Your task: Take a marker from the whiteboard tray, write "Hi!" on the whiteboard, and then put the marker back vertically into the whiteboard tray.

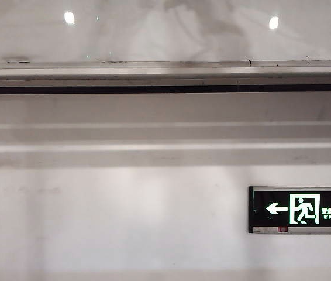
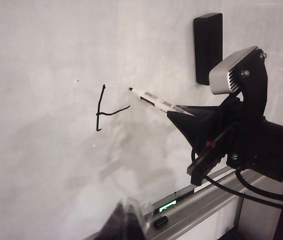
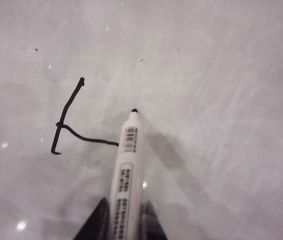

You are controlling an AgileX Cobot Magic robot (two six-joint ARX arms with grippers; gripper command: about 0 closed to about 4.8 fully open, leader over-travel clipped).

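Right wrist view looks straight down the marker (image 3: 127, 170), whose white barrel is clamped between the jaws of the right gripper (image 3: 125, 220), tip pointing out ahead of the fingers at the whiteboard (image 3: 221, 100). It is held low on the barrel, which I judge leaves a long free end so the tip can be seen and steered while writing. Just beside the tip, a little to one side of it, are the black strokes (image 3: 66, 122) drawn so far: an upright line with a crossbar running toward the pen. That reads as an unfinished "H", so the second upright, the "i" and the "!" are left to do.

From the left wrist view the same pen leans up from the gripper at a slant, its tip at or just off the board; contact is hard to tell.

The left gripper (image 2: 124, 222) shows only as a dark blurred shape at the frame's edge, and its jaws are shut on nothing. Below the right gripper runs the whiteboard tray (image 2: 206, 200), holding a small dark object, possibly the cap (image 2: 161, 221).
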